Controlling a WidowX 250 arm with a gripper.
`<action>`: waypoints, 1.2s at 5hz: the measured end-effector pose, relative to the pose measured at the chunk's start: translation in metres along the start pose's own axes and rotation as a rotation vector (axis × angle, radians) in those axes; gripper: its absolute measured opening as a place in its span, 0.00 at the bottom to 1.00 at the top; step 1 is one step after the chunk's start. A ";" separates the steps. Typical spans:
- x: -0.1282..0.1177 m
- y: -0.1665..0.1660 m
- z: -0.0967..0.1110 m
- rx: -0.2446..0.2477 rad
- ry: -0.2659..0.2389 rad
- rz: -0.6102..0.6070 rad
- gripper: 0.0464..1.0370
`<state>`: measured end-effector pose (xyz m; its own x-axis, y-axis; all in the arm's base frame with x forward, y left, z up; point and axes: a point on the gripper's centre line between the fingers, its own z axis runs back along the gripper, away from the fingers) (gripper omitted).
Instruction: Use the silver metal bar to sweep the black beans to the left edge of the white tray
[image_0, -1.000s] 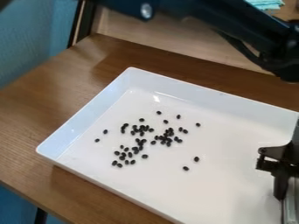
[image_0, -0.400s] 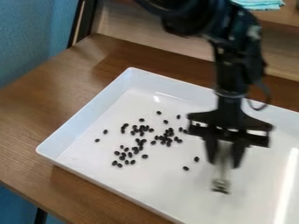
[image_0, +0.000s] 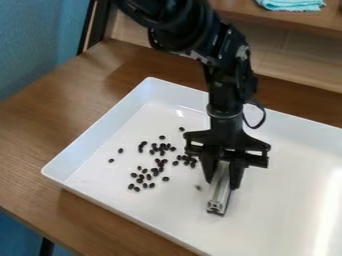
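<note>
The gripper (image_0: 224, 184) hangs down over the middle of a white tray (image_0: 287, 220). It is shut on a silver grooved metal bar (image_0: 218, 196), which slants down and slightly left, its lower end with a dark edge close to the tray floor. Several small black beans (image_0: 165, 178) lie scattered on the tray floor to the left of the bar. One blurred dark bean (image_0: 198, 187) is just left of the bar. The gripper's body hides part of the tray behind it.
The tray's raised white rim (image_0: 93, 132) runs around the work area on a brown wooden table (image_0: 80, 90). A light blue cloth (image_0: 291, 5) lies on a wooden surface at the top right. A blue wall (image_0: 40, 40) stands at the left.
From the right edge, the gripper has moved left across the tray with the bar in it, toward the beans. It now covers the spot where some right-hand beans were visible.
</note>
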<state>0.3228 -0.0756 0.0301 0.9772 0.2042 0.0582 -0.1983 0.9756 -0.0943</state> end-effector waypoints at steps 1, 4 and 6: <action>0.006 0.014 -0.006 0.003 -0.004 0.001 0.35; 0.014 0.135 0.006 0.049 0.072 0.073 0.35; -0.004 0.182 0.016 0.035 0.104 0.016 0.35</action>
<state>0.2814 0.1022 0.0286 0.9762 0.2119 -0.0467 -0.2145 0.9749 -0.0600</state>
